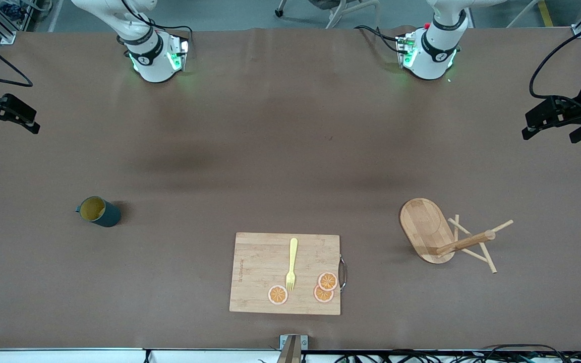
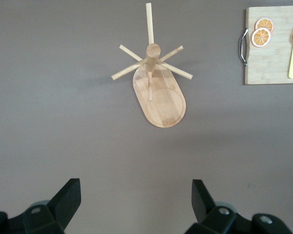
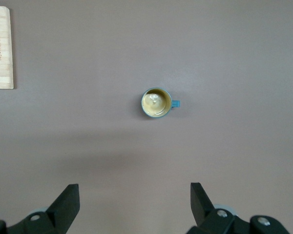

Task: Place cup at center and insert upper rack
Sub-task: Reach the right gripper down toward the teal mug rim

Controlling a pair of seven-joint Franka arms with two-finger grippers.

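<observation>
One cup [image 1: 99, 212]: dark teal, mustard inside, upright on the table [image 1: 280, 151] toward the right arm's end, handle at about 9 o'clock in the front view; well apart from all else

One upper rack [image 1: 444, 237]: bamboo stand, upright toward the left arm's end, oval base flat on the table, post with crossing pegs at its top; near the cutting board, not touching it

One cutting board [image 1: 285, 274]: nearest the front camera, mid-table, metal handle at 3 o'clock

One yellow fork [image 1: 292, 264]: on the board, tines toward 6 o'clock

Three orange slices [image 1: 324, 287]: on the board, two overlapping, one apart

Left gripper [image 1: 555, 118]: released, empty, raised over the left arm's table end

Right gripper [image 1: 10, 113]: released, empty, raised over the right arm's table end
</observation>
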